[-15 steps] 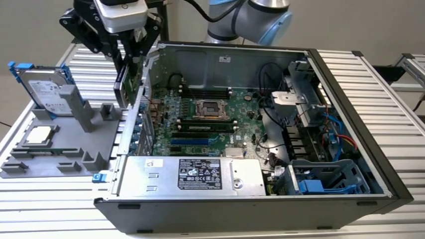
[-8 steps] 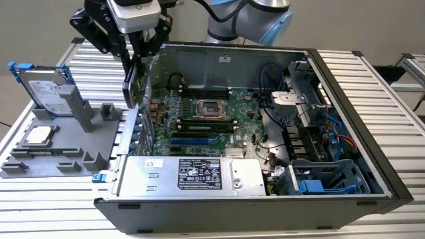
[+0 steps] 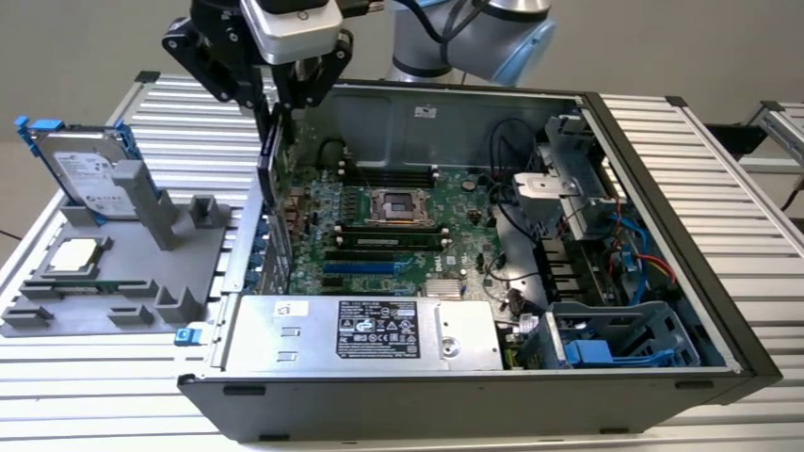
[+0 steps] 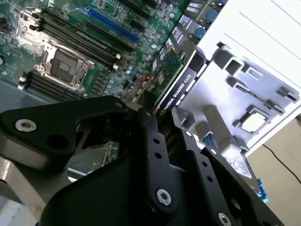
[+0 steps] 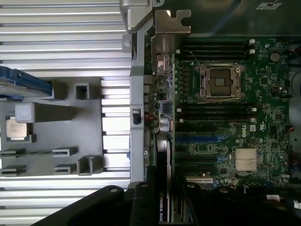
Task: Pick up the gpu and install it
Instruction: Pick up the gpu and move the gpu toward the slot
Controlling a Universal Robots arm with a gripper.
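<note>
The arm was smooth silver-grey tubing with a rounded pale blue joint cap. A light grey block sat above the matt black gripper. Its fingers were flat black bars drilled with small round holes and fastened with silver screws. Beside them a broad black link carried one larger silver bolt.
</note>
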